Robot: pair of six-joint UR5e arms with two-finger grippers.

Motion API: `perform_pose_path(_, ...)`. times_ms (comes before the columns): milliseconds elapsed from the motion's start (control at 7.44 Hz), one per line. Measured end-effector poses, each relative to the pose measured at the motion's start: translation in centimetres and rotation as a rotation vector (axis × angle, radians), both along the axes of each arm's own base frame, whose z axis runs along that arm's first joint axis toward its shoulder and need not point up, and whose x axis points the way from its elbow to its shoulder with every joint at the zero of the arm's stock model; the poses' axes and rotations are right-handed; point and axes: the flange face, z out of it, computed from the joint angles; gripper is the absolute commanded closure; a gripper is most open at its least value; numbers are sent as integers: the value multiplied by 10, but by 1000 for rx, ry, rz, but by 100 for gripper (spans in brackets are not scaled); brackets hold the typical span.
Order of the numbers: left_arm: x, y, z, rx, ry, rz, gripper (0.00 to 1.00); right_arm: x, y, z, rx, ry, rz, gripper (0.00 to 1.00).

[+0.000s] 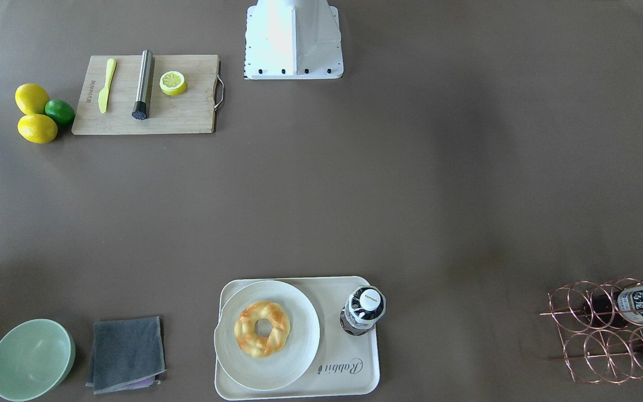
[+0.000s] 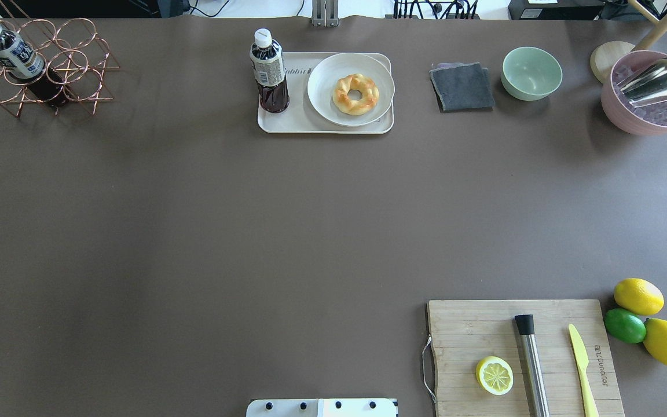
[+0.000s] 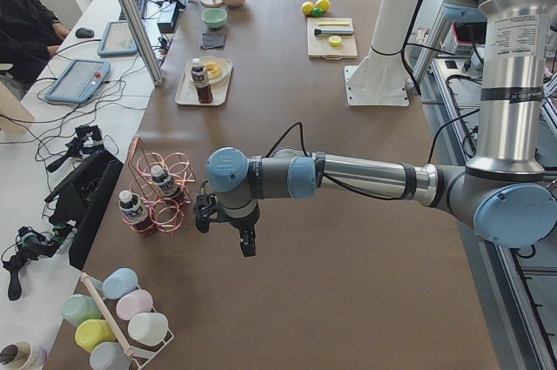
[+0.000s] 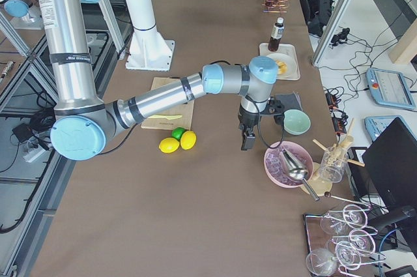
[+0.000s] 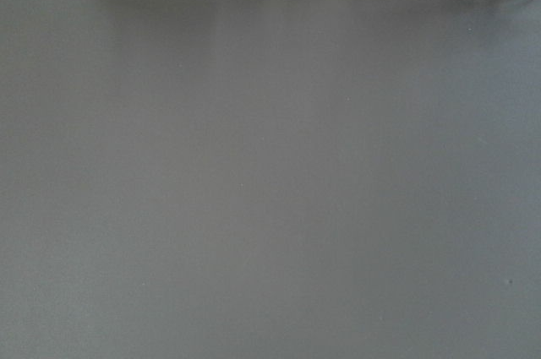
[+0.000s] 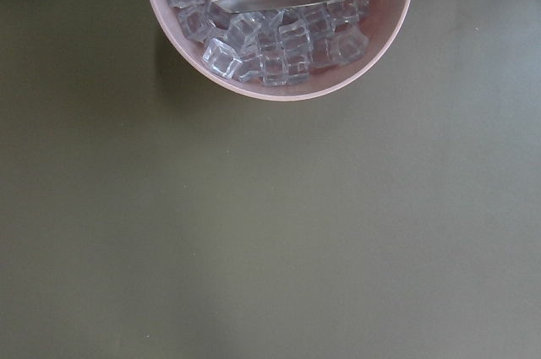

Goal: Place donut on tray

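The donut (image 1: 262,328) lies on a round white plate (image 1: 299,357), and the plate sits on the cream tray (image 1: 349,377). In the overhead view the donut (image 2: 356,94) and tray (image 2: 293,123) are at the far middle of the table. Neither gripper is near them. My left gripper (image 3: 245,244) shows only in the exterior left view, hanging over bare table beside the copper rack; I cannot tell if it is open or shut. My right gripper (image 4: 246,140) shows only in the exterior right view, near the pink bowl; I cannot tell its state either.
A dark drink bottle (image 2: 268,72) stands on the tray beside the plate. A grey cloth (image 2: 462,87), a green bowl (image 2: 531,73) and a pink bowl of ice with a scoop (image 2: 652,95) lie far right. A copper rack (image 2: 38,69) stands far left, a cutting board (image 2: 519,353) near right.
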Motion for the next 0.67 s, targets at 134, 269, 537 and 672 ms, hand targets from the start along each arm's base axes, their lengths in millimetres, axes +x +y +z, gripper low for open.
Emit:
perform_pose_path(134, 0, 0, 0, 1, 0, 0, 2, 17, 13, 24, -5, -54, 3, 0)
perform_pose_path(269, 0, -1, -1, 1, 0, 0, 2, 29, 21, 52, 2, -110, 18, 0)
perform_pose_path(537, 0, 0, 0, 1, 0, 1, 2, 45, 24, 100, 31, -176, 46, 0)
perform_pose_path(672, 0, 1, 0, 0, 1, 1, 2, 49, 25, 110, 34, -193, 55, 0)
